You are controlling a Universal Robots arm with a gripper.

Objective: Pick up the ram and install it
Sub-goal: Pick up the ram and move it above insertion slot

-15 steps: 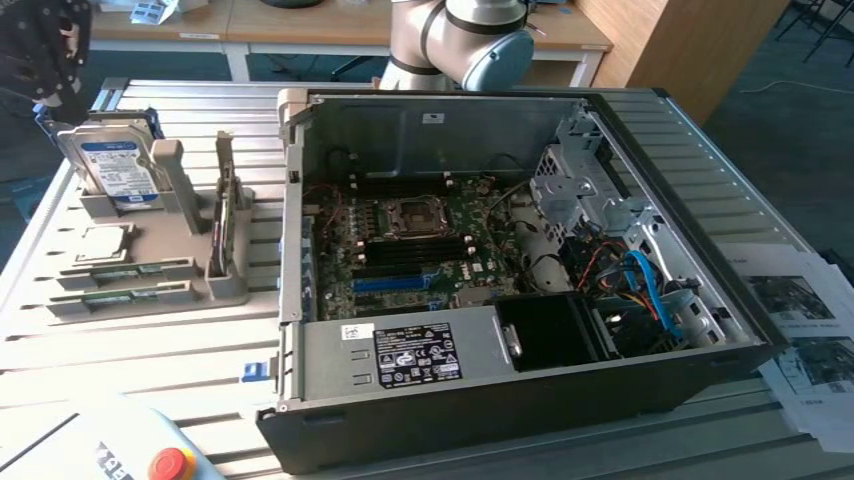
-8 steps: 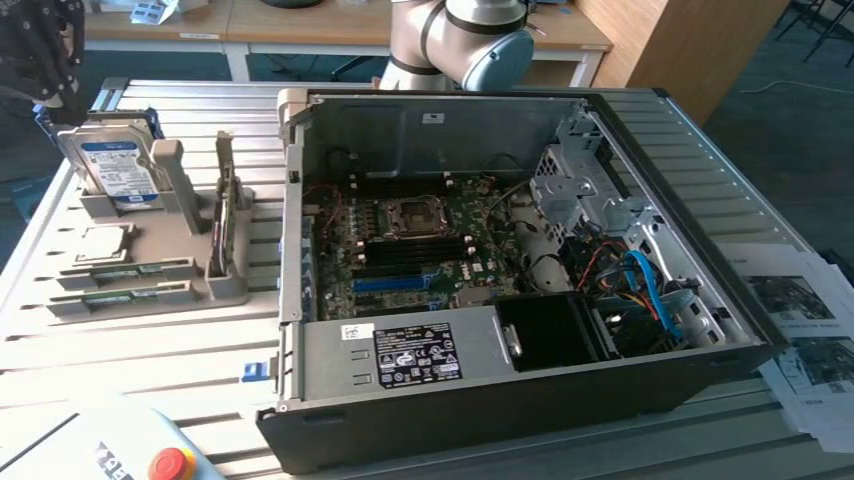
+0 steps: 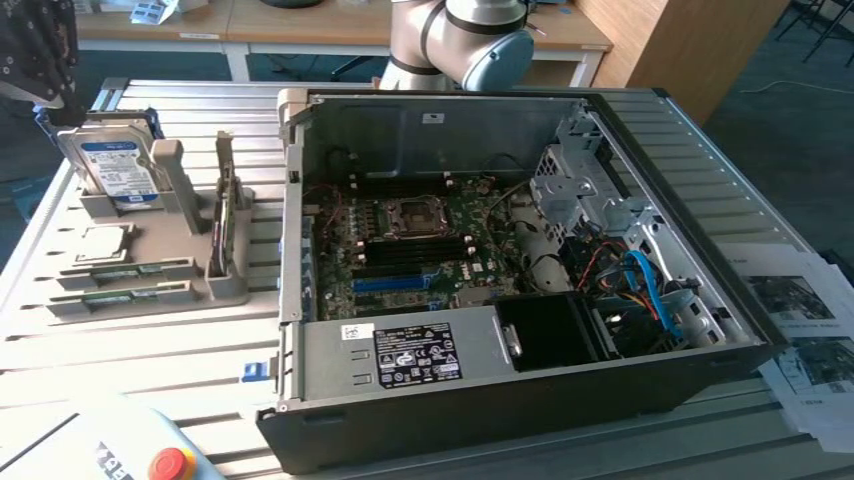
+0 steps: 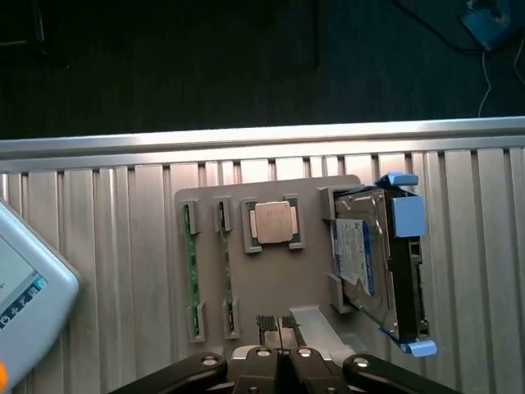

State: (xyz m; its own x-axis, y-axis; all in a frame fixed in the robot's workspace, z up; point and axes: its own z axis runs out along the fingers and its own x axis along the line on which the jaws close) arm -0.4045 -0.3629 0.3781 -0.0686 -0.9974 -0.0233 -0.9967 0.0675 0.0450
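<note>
Two ram sticks, thin green boards, stand on edge in slots of the grey holder (image 3: 200,290) left of the computer case: one ram stick (image 3: 127,271) lies just behind the other (image 3: 114,298). From the wrist they run side by side (image 4: 190,271) (image 4: 225,271) next to the processor chip (image 4: 273,223). My gripper (image 4: 279,328) hovers well above the holder, shut, with nothing between its fingers. It appears as a dark shape (image 3: 30,50) at the exterior view's upper left. The open case's motherboard (image 3: 414,250) has black and blue memory slots (image 3: 400,283).
In the holder also stand a silver hard drive (image 3: 114,165) (image 4: 373,263) and a dark expansion card (image 3: 227,215). A teach pendant (image 3: 120,455) (image 4: 25,287) lies near the slatted table's front corner. Papers (image 3: 801,330) lie at the exterior view's right.
</note>
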